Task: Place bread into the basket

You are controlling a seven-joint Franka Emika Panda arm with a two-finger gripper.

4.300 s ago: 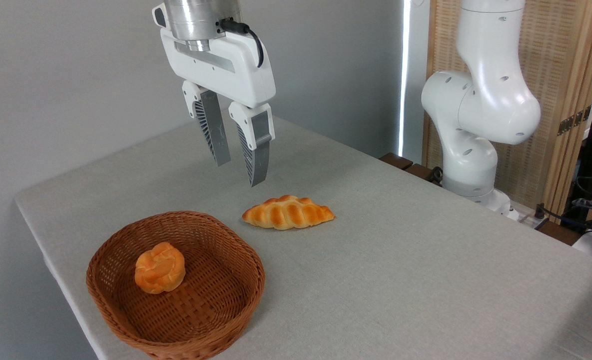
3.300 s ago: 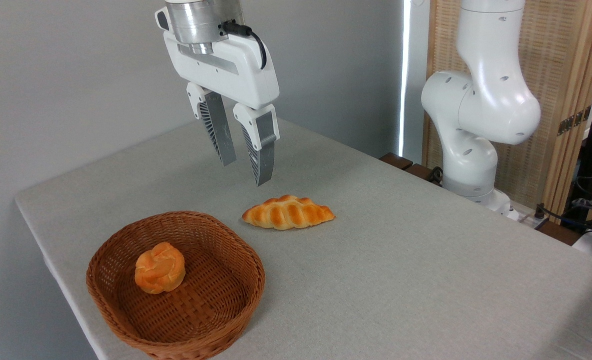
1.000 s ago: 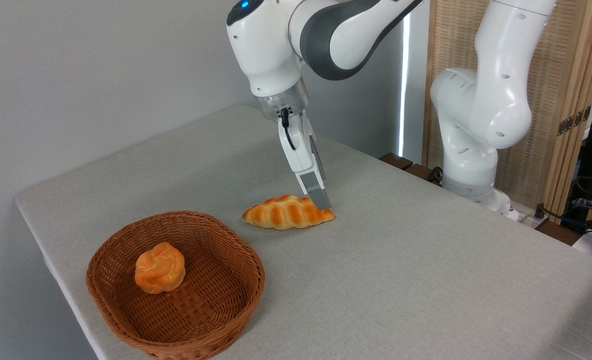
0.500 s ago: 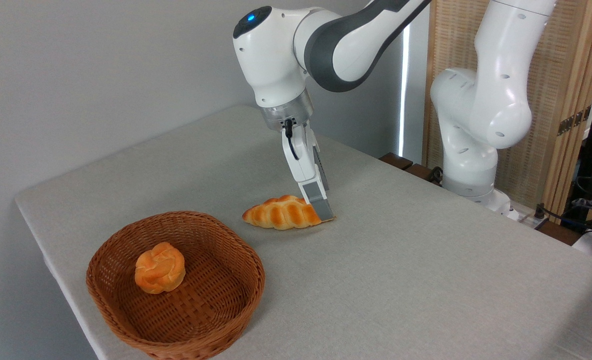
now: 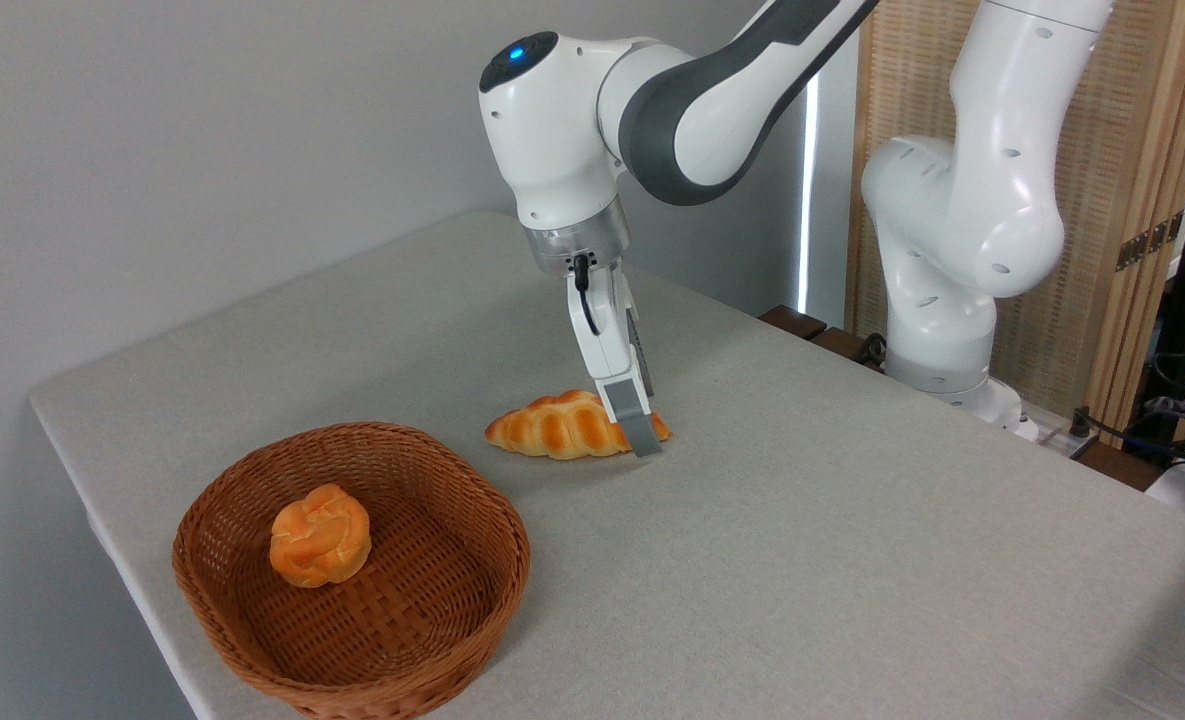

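Observation:
The bread point(image 5: 550, 431), a long braided golden loaf, lies on the grey table just right of and behind the basket point(image 5: 389, 432), a round reddish-brown wicker one at the front left. My gripper point(image 5: 642, 438) points down at the loaf's right end, seen edge-on. Its near finger point(image 5: 631, 415) stands in front of the loaf with its tip down at the tabletop. The far finger is mostly hidden behind it, and the loaf appears to sit between the two. The jaws look open around the loaf, which rests flat on the table.
A small round knotted orange bun point(image 5: 320, 535) sits inside the basket, left of its middle. The arm's white base point(image 5: 937, 300) stands at the table's back right. The table point(image 5: 832, 560) ends close to the basket at the front left.
From high above the table the gripper turned edge-on and swung right to the loaf's right end. In the last second it dropped until its near finger covers part of the loaf.

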